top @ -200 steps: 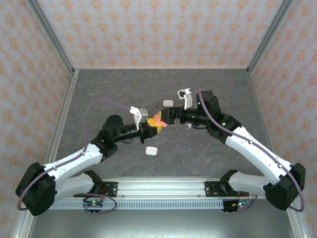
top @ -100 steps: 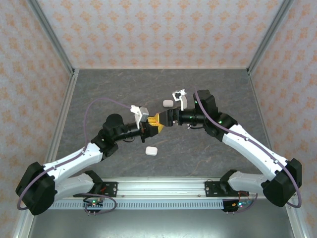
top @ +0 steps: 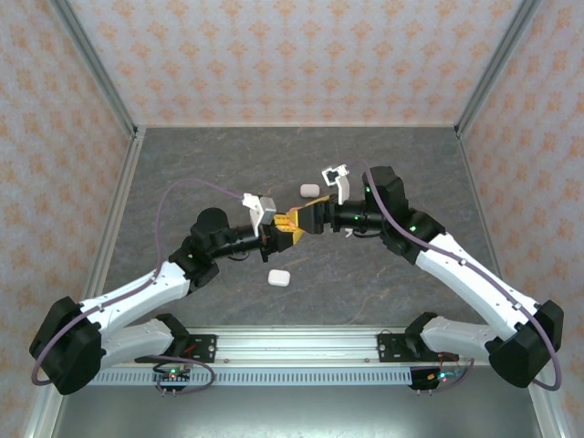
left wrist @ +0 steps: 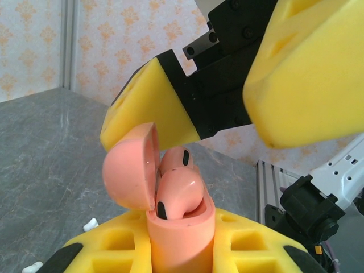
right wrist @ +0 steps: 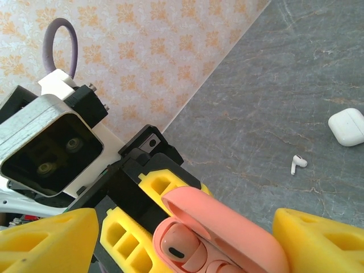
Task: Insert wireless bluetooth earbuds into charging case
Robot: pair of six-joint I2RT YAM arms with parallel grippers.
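Grey marbled tabletop (top: 401, 173) carries two white-and-black arms (top: 137, 297), which meet at its centre in the overhead view. The yellow-padded left gripper (top: 281, 234) is clamped on the body of a salmon-pink pillow-shaped plastic charging case (left wrist: 181, 239). In the left wrist view its lid (left wrist: 129, 170) is hinged open toward 9 o'clock. The right gripper (top: 307, 219) has its jaws apart, one yellow pad on each side of the case top. Whether a pad touches the lid cannot be told.

The overhead view places two white pillow-shaped plastic cases: one (top: 309, 190) at 12 o'clock of the meeting grippers, one (top: 278, 277) at 6 o'clock. The left wrist view resolves two salmon-pink stemmed earbuds (left wrist: 179, 196) seated in the pink case. The right wrist view adds one white stemmed earbud (right wrist: 298, 164) lying on the tabletop at 7 o'clock of a white case.

One second ago the pink lid was exposed between the grippers overhead; the right gripper now covers it.

Count: three cases, four earbuds.
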